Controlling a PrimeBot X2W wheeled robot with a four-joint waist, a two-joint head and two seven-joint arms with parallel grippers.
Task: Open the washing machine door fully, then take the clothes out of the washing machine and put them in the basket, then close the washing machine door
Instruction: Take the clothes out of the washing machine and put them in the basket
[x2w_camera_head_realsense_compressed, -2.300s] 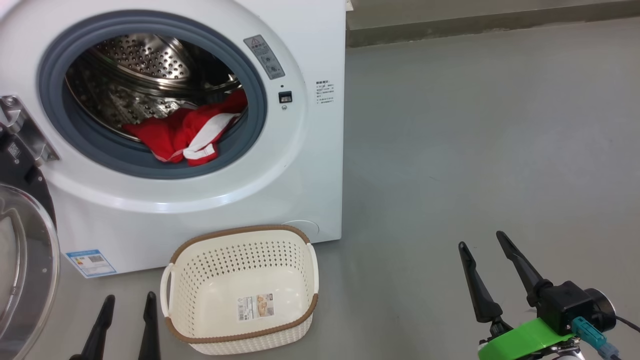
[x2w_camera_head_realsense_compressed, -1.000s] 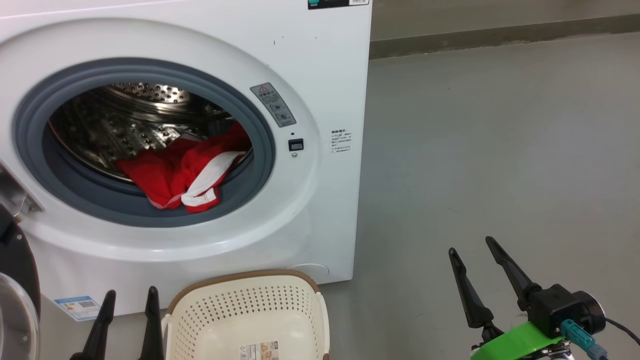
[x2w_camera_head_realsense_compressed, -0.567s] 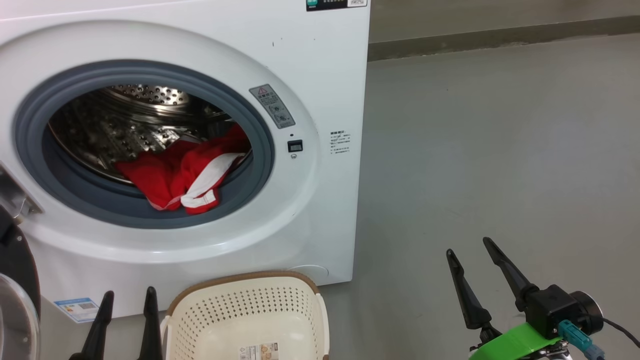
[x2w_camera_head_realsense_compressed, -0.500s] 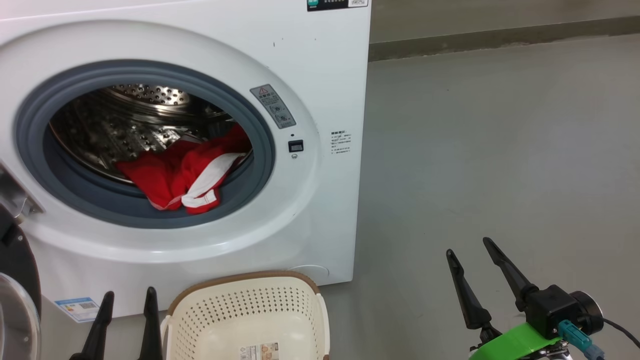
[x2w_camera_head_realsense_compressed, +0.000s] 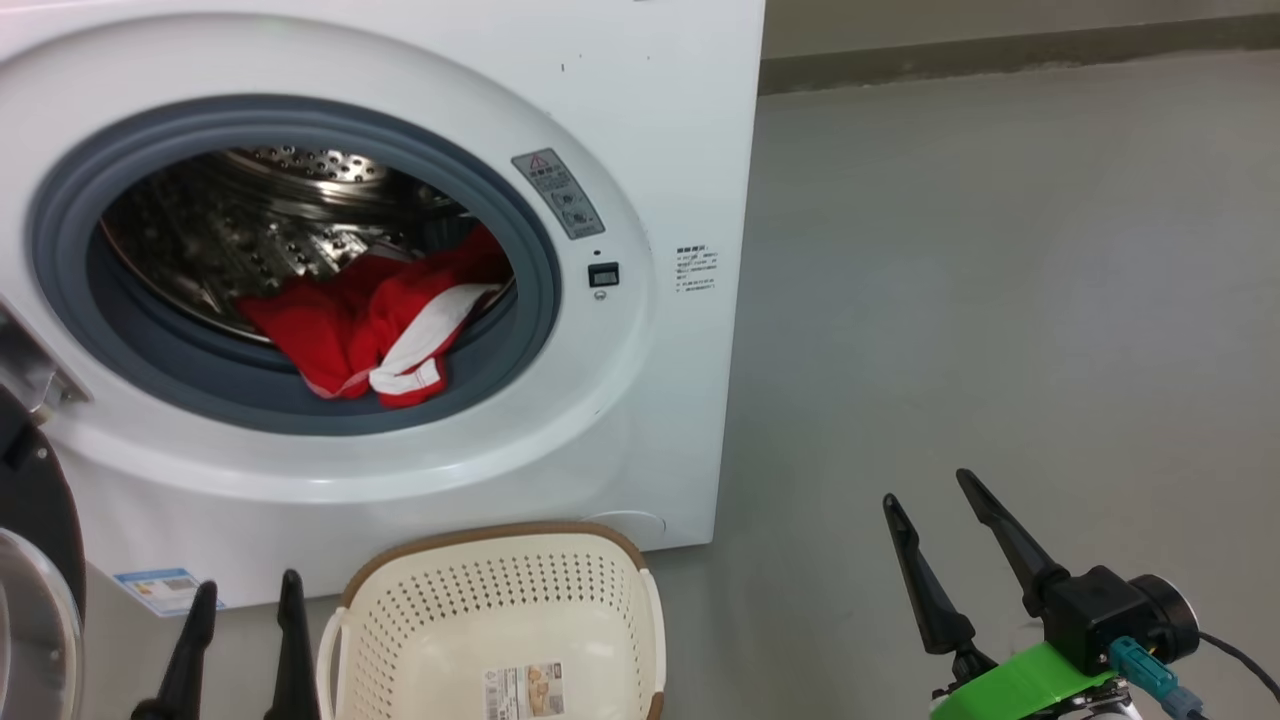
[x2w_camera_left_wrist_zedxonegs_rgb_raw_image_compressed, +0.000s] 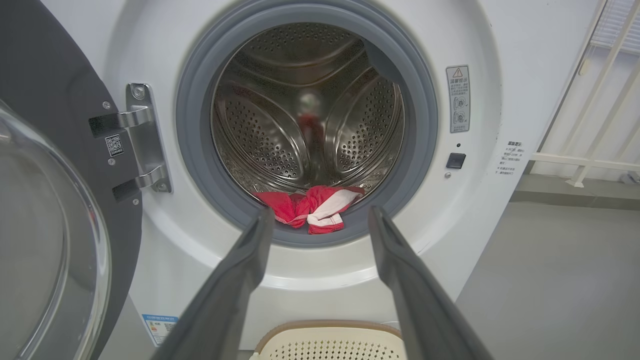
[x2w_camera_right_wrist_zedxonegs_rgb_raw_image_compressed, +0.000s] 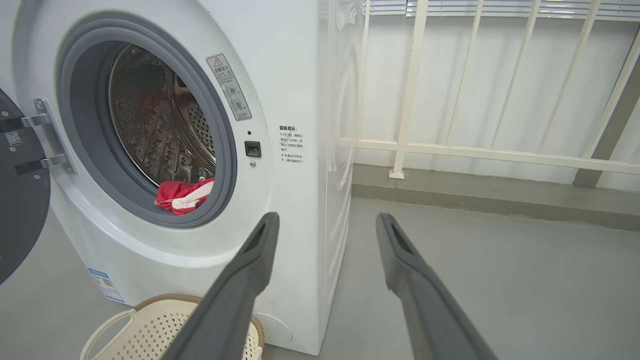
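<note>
washing machine door open, clothes at drum lip, basket on floor below, left gripper and right gripper both spread apart.

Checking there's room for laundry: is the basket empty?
Empty, as far as it shows: inside the basket there is just a paper label, and the clothes lie in the drum.
</note>
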